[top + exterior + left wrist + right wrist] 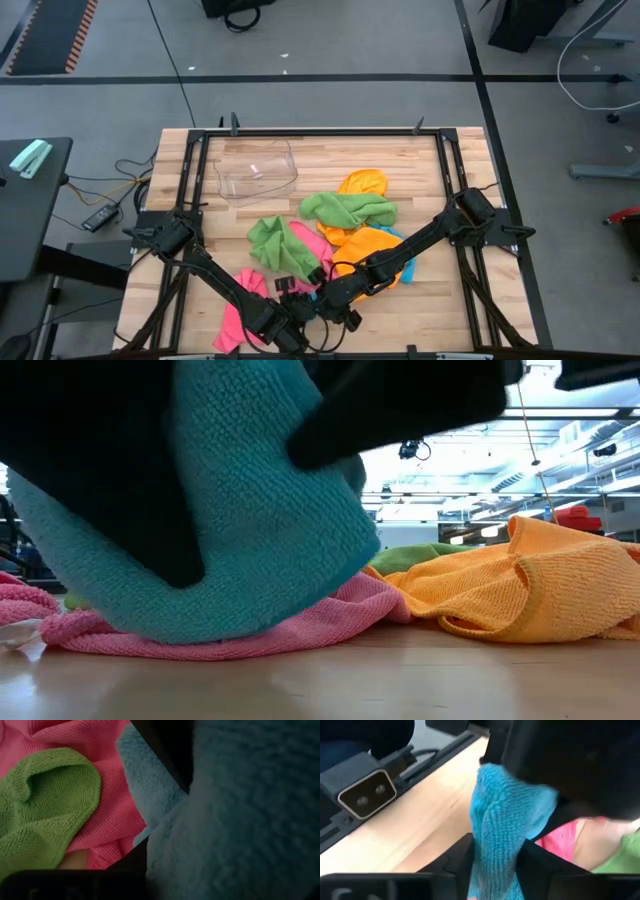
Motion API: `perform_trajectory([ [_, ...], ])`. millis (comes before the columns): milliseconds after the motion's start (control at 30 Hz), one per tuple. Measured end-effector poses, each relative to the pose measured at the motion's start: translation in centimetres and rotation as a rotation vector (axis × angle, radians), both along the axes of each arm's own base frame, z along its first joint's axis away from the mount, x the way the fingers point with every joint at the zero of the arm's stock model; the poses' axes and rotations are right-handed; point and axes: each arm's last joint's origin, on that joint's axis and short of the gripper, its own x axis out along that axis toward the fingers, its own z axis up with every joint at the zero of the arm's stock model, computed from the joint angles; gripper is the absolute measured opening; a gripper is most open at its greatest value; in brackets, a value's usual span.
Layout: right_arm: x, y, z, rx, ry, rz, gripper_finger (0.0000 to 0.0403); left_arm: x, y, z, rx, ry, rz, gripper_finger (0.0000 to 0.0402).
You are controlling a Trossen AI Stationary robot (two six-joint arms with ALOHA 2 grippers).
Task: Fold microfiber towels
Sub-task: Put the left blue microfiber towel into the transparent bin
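Blue towel (502, 827) hanging upright between both grippers, jaws' state unclear, pink towel (330, 622) beneath, orange towel (520, 585) at 3 o'clock on desk (400, 680).

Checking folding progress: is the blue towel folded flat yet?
No. The blue towel hangs bunched above the table, draped over a pink towel.

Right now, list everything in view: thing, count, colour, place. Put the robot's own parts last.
Blue towels: two, sky blue, one lifted at the table's near edge, between the two grippers, the other under the orange towels.
Pink towels: at least one, bright pink, near-left of the pile; how many cannot be told.
Green towels: two, green, middle of the table.
Orange towels: two, orange, right of the pile.
Plastic tub: one, clear, far left of the table.
Table: one, light wood, dark frame.
Left gripper: dark, near edge, by the lifted blue towel.
Right gripper: dark, beside it, at the same towel.
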Motion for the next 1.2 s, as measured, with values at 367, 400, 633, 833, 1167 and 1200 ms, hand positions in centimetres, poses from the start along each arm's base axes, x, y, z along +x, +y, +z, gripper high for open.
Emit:
perform_trajectory([
  [367,-2.0,-1.1,2.7,-0.033,0.103,-0.038,0.0202,-1.5,0.1,2.2,0.032,0.010,-0.016,0.0066],
  [400,-2.3,-1.2,3.2,-0.036,0.109,-0.040,0.0202,-1.6,0.2,2.6,0.037,0.007,-0.019,0.0064],
  [633,-4.2,-2.3,5.3,-0.061,0.136,-0.054,0.0202,-2.1,1.4,3.1,0.127,0.065,-0.023,0.0062],
  [833,-5.2,-4.4,2.9,-0.039,0.043,-0.058,0.0202,-2.0,2.3,3.2,0.248,0.104,-0.091,0.0057],
  [1167,-5.7,-9.5,4.2,-0.060,-0.163,-0.119,0.0202,0.2,5.5,3.2,0.413,0.222,-0.301,0.0056],
  [1200,-5.6,-10.1,4.5,-0.059,-0.173,-0.145,0.0202,0.4,5.8,3.2,0.422,0.233,-0.313,0.0055],
])
